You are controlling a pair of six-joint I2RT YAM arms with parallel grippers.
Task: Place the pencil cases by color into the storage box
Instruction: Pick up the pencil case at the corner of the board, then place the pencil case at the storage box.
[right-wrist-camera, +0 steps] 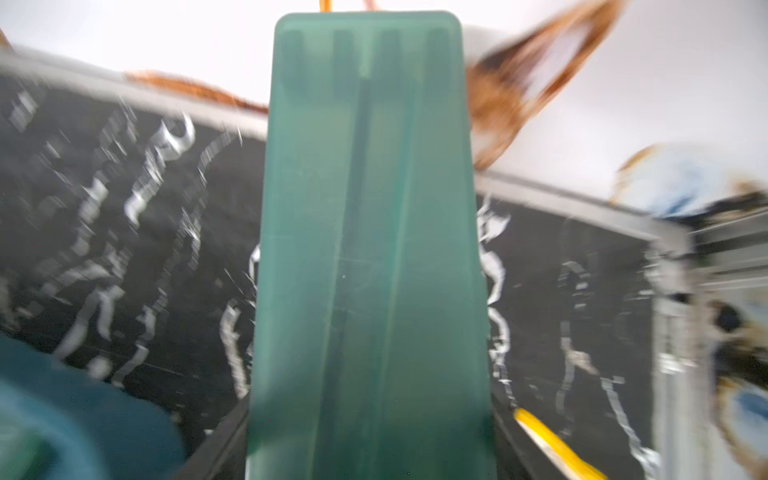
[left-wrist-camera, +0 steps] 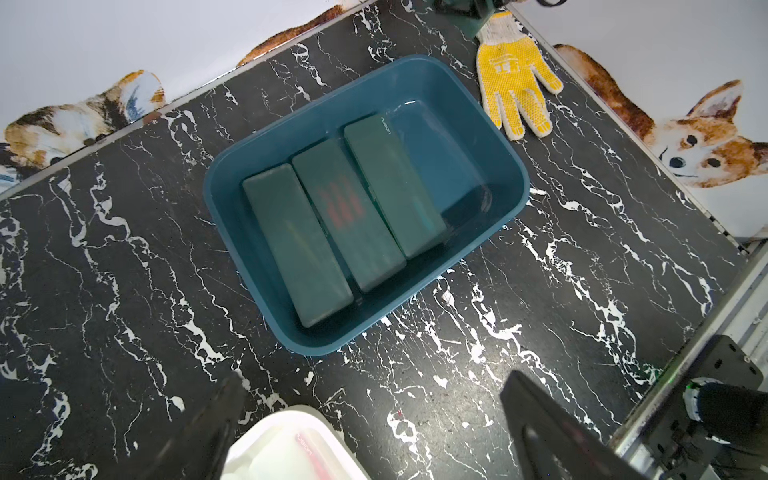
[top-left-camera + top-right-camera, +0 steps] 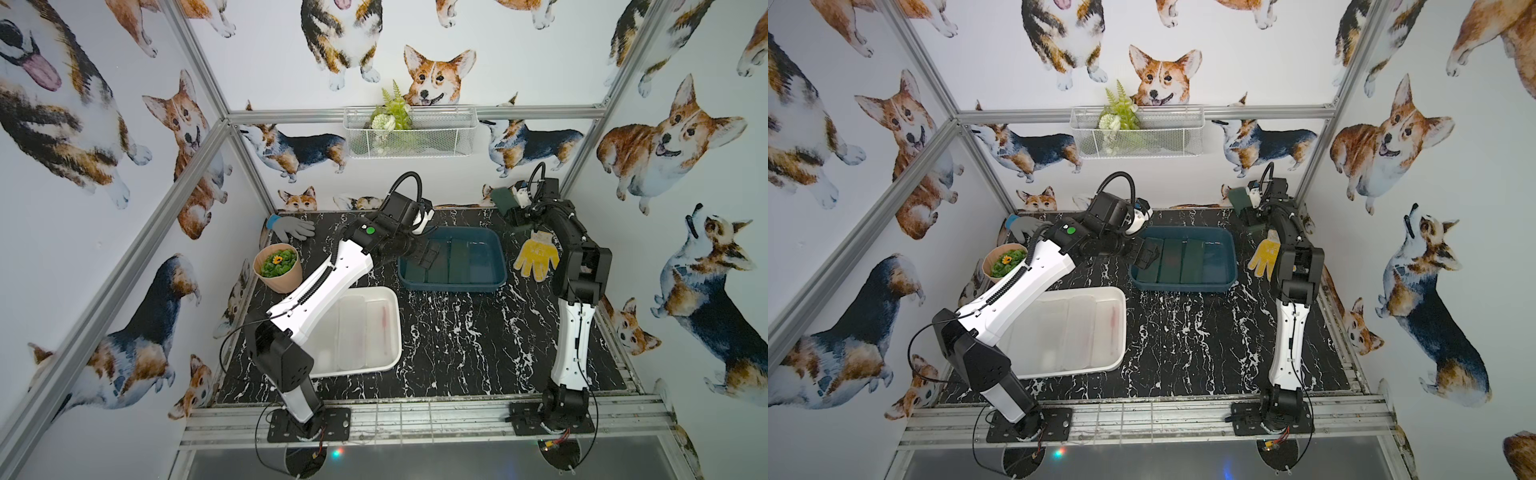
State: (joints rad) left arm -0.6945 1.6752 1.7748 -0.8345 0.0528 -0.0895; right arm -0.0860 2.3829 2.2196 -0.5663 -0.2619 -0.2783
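Observation:
A teal storage box [image 3: 453, 286] [image 3: 1183, 286] [image 2: 316, 104] holds three dark green pencil cases [image 3: 459, 259] [image 2: 345, 216] lying side by side. Nearer the front, a white storage box [image 3: 390, 299] [image 3: 1121, 299] holds frosted white pencil cases [image 3: 353, 332] [image 2: 299, 453]. My left gripper [image 3: 430, 255] [image 2: 374, 386] hangs open and empty over the teal box's left edge. My right gripper [image 3: 515, 208] [image 1: 370, 436] is raised at the back right corner, shut on another dark green pencil case [image 3: 505, 201] [image 3: 1239, 198] [image 1: 370, 249] that sticks out from its jaws.
A yellow glove [image 3: 536, 255] [image 2: 513, 79] lies right of the teal box, under the right arm. A grey glove [image 3: 293, 227] and a flower pot [image 3: 277, 268] sit at the back left. A wire basket [image 3: 411, 133] hangs on the back wall.

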